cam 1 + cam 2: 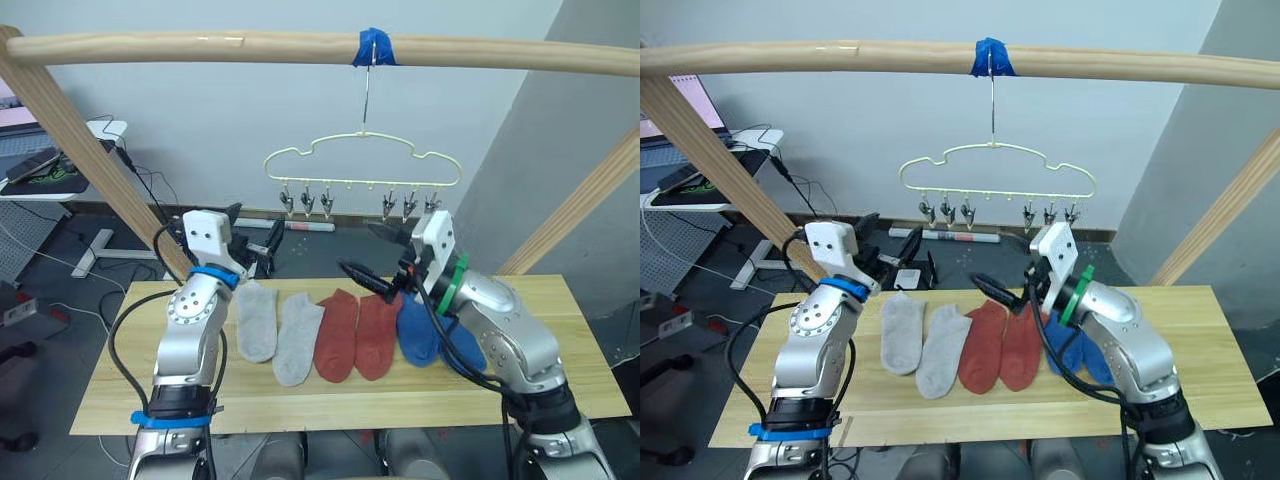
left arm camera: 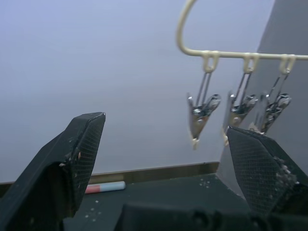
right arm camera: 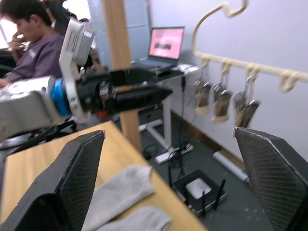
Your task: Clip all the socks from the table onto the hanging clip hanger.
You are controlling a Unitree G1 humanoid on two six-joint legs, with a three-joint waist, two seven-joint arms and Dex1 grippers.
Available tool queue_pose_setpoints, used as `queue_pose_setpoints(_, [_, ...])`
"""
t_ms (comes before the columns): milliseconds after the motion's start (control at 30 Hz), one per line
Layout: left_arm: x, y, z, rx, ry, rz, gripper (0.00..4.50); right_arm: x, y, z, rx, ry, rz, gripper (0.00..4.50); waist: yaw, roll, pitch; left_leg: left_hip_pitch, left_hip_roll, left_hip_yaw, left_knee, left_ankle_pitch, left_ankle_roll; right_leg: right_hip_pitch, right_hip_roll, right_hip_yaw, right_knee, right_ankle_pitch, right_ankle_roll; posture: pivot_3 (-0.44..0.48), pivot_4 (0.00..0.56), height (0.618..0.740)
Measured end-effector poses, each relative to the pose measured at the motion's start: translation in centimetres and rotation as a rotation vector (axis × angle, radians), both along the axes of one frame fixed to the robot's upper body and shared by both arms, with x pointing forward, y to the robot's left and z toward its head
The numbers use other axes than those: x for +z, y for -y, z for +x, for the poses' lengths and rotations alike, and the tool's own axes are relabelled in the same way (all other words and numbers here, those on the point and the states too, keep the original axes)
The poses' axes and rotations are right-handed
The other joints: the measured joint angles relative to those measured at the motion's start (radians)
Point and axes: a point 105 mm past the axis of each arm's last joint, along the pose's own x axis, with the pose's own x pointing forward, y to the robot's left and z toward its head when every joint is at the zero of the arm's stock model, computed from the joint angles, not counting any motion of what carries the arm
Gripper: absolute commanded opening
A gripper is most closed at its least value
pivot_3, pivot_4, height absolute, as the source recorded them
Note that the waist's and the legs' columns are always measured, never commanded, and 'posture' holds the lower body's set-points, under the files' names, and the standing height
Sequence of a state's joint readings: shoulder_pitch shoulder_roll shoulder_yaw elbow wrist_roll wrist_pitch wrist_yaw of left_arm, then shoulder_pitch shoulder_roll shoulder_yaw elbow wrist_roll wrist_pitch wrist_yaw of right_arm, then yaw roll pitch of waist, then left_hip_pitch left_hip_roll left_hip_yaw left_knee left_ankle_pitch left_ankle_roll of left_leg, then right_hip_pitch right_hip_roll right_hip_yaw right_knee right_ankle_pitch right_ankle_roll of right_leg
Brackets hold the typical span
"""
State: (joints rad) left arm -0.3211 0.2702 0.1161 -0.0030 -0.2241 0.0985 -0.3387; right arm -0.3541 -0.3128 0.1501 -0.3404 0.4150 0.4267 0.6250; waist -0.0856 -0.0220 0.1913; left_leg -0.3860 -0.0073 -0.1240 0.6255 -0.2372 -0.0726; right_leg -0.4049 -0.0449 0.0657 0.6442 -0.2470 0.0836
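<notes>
Socks point(image 1: 330, 335) lie unpicked (hanger point(image 1: 362, 168) bare); both grippers point(image 1: 375, 258) are held wide, empty; a grasp is needed.

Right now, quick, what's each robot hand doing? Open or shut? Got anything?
Left hand: open, holding nothing, raised toward the clip hanger.
Right hand: open, holding nothing, above the socks on the table.

Six socks on the tabletop point(image 1: 560, 330) — two grey socks point(image 1: 277, 328), two rust-red socks point(image 1: 357, 335), two blue socks point(image 1: 425, 335). One clip hanger point(image 1: 362, 160) — six silver clips point(image 1: 308, 203).
</notes>
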Motion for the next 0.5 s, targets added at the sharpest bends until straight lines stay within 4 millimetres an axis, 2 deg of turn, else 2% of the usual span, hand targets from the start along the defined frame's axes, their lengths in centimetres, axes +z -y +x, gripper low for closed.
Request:
queue_pose_setpoints(100, [-0.3, 0.0, 0.3, -0.001, -0.006, 0.002, 4.46, 0.0, -0.5, 0.3, -0.025, -0.003, 0.016, 4.5, -0.004, 0.0, 0.0, 0.0, 0.001, 0.0, 0.0, 0.0, 0.0, 0.0, 0.001, 0.0, 0.0, 0.001, -0.002, -0.187, 0.151, 0.74])
queue_pose_setpoints(267, [-0.2, 0.3, 1.6, -0.01, -0.006, -0.011, 4.46, -0.4, -2.9, -0.1, -0.019, 0.003, 0.023, 4.5, -0.014, 0.0, 0.0, -0.001, 0.001, 0.0, 0.001, 0.0, 0.0, -0.001, 0.001, 0.0, 0.0, 0.003, -0.005, -0.195, 0.149, 0.74])
queue_pose_setpoints(500, [-0.1, 0.8, 2.4, -0.024, 0.006, -0.022, 4.46, -0.7, -2.6, 0.4, -0.048, 0.025, -0.003, 4.5, -0.029, 0.0, 0.0, -0.001, 0.001, 0.0, 0.002, 0.0, 0.0, -0.001, 0.002, 0.001, 0.001, 0.004, -0.005, -0.205, 0.148, 0.74])
